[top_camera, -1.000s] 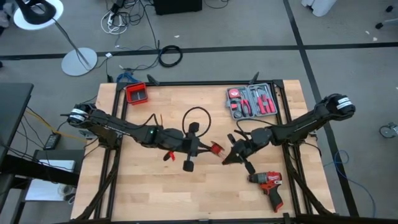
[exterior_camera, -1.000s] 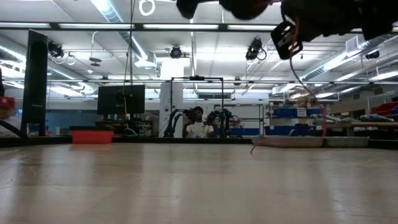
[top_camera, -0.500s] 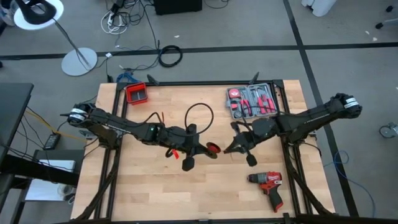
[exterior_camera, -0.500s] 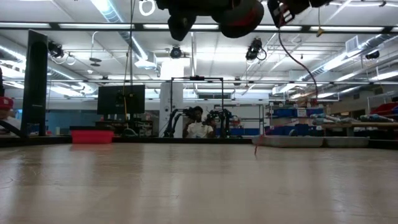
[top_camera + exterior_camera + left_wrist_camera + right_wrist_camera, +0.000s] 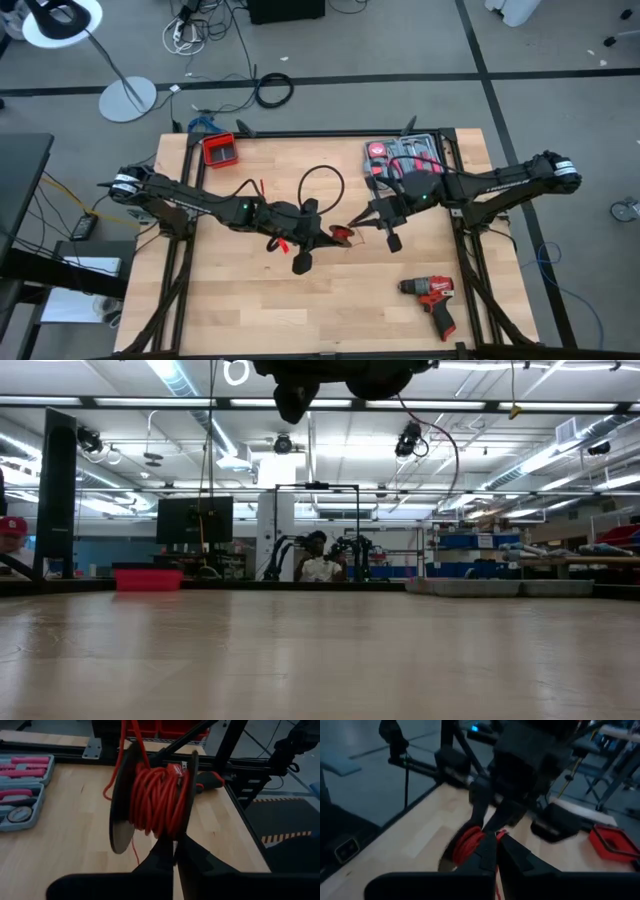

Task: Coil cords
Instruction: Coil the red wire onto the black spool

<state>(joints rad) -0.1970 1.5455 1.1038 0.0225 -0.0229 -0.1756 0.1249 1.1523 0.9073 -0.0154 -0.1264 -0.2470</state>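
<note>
A red cord (image 5: 155, 795) is wound on a dark two-disc spool (image 5: 341, 237) held above the middle of the table. My left gripper (image 5: 322, 238) is shut on the spool from its left side. My right gripper (image 5: 357, 222) stands just right of the spool and is shut on a strand of the cord (image 5: 501, 835). One strand leaves the coil upward (image 5: 134, 732). In the low view a thin dark tail (image 5: 452, 455) hangs in an arc, clear of the table. My left gripper (image 5: 174, 845) meets the spool at the edge of the red coil (image 5: 165, 831), between the two discs, coming level from the table's left. The fingers hide what exactly they pinch. The spool stands on edge, lifted clear of the table. My right gripper (image 5: 496, 842) pinches a single red strand (image 5: 502, 834) between its two fingertips, close to the spool. It comes about level from the table's right. The strand runs the short way to the coil (image 5: 467, 845), off the table.
A red drill (image 5: 432, 297) lies near the front right. A grey tool case (image 5: 405, 162) with red tools sits at the far right, a red bin (image 5: 219, 150) at the far left. A black wire loop (image 5: 320, 187) stands over the left arm's wrist.
My right gripper has risen and gone toward the table's far left, up to the spool, rolling as it went. My left gripper has stayed in place and rolled, turning the spool. The cord's hanging tail, whose end reached the table, is now lifted clear.
</note>
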